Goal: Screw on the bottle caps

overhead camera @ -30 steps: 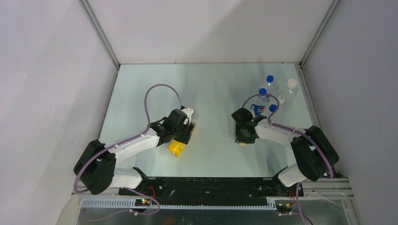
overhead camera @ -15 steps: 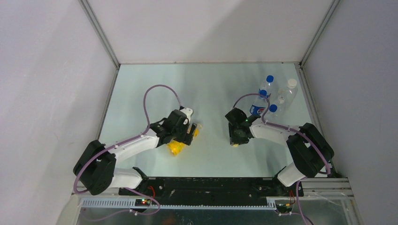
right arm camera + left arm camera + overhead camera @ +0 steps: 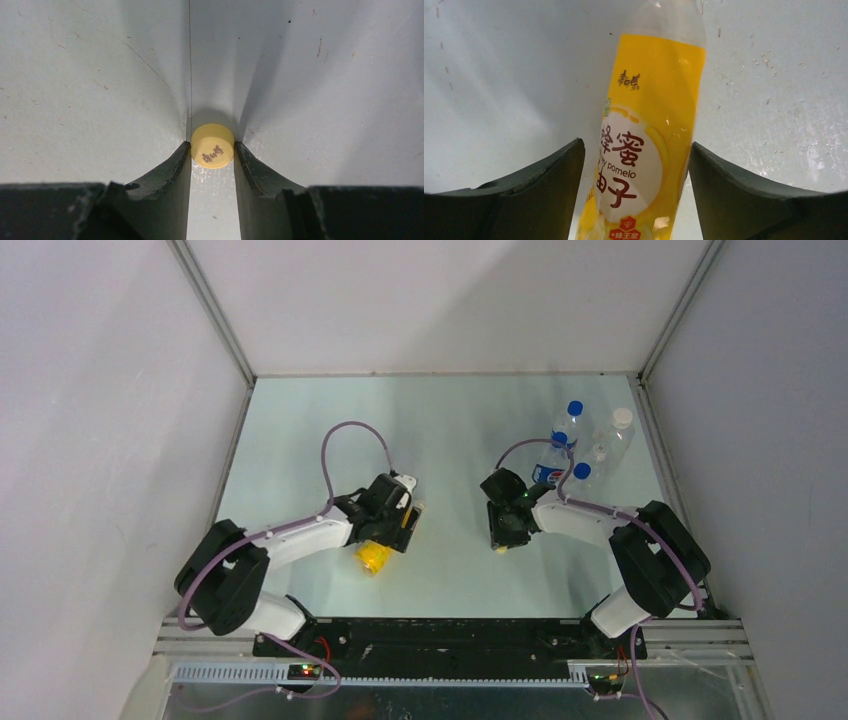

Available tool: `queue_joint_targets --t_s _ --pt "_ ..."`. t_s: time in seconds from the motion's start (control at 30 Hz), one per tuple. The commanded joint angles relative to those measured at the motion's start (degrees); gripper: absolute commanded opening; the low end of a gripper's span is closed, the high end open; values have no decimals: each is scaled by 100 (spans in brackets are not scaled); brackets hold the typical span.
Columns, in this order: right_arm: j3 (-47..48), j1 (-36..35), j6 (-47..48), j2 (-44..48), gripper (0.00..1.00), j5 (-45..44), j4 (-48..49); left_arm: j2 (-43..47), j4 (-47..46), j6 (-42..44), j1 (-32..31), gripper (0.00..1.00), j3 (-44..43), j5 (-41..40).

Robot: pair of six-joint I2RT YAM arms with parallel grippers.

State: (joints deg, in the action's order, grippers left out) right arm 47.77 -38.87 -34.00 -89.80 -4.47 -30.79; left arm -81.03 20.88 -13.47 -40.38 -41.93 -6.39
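Bottle [image 3: 649, 125] — yellow, lying on the table [image 3: 450, 420], left claw [image 3: 636, 146] straddling it, jaws apart, no grip yet. Right claw [image 3: 212, 145] is clamped on the yellow cap [image 3: 212, 150], down on the table. Step looks like pickup. Next: left closes, presents neck to cap. Neck cut off in wrist view, a blur from above — blue-capped bottles [image 3: 568, 430] far right, seating unclear.
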Motion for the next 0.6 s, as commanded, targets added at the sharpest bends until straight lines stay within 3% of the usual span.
queue_joint_targets --t_s 0.0,0.27,0.4,0.57 --pt "15 -49 128 10 17 96 -61 -84 -12 56 -101 78 -162 45" --pt "278 -86 817 1117 0 359 -461 418 -267 393 -274 64 -167 23" --pt "619 -87 1476 1892 0 704 -572 1068 -726 759 -399 50 -25 -19" --pt "896 -86 2763 2975 0 1261 -511 1906 -1308 1358 -465 43 128 281"
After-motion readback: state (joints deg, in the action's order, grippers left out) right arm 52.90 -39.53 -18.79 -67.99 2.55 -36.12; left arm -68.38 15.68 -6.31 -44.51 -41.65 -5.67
